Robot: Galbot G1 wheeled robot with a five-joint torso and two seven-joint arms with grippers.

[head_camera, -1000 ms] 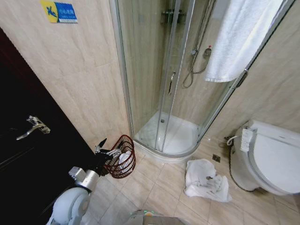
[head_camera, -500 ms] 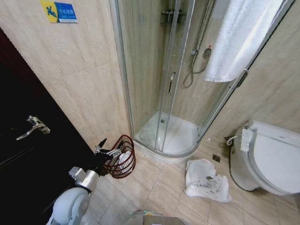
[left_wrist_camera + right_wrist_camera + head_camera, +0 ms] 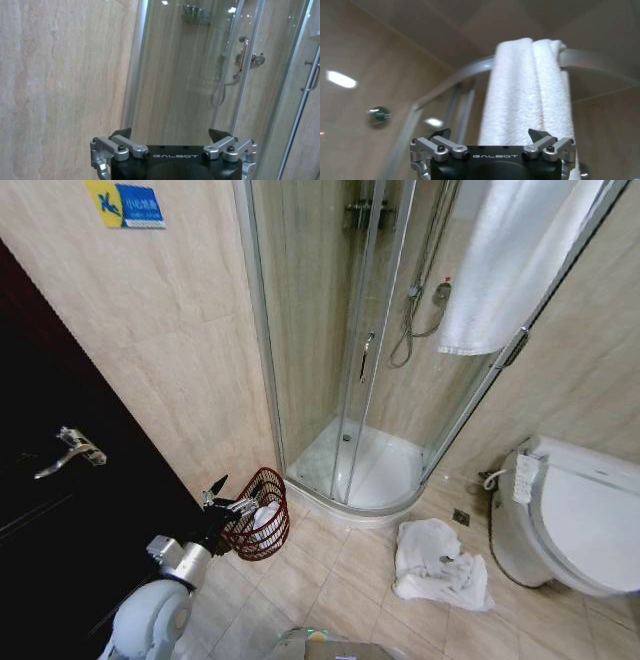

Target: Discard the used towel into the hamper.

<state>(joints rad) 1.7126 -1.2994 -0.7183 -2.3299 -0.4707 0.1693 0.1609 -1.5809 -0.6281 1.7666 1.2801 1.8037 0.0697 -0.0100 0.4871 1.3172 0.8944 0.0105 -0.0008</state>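
Head view shows the hamper [image 3: 260, 528] on the tiled floor beside the shower enclosure [image 3: 370, 360], tilted, with something white already inside. The left gripper [image 3: 222, 498] is held level well above it, jaws spread apart and holding nothing. The left arm and basket haven't shifted over the last second, but the right gripper has risen, which suggests a move in progress. A crumpled towel [image 3: 438, 564] lies on the floor near the toilet [image 3: 575, 515], well apart from the basket. The right gripper [image 3: 490, 135], fingers apart, points up at a hanging towel [image 3: 527, 90] draped over the rail.
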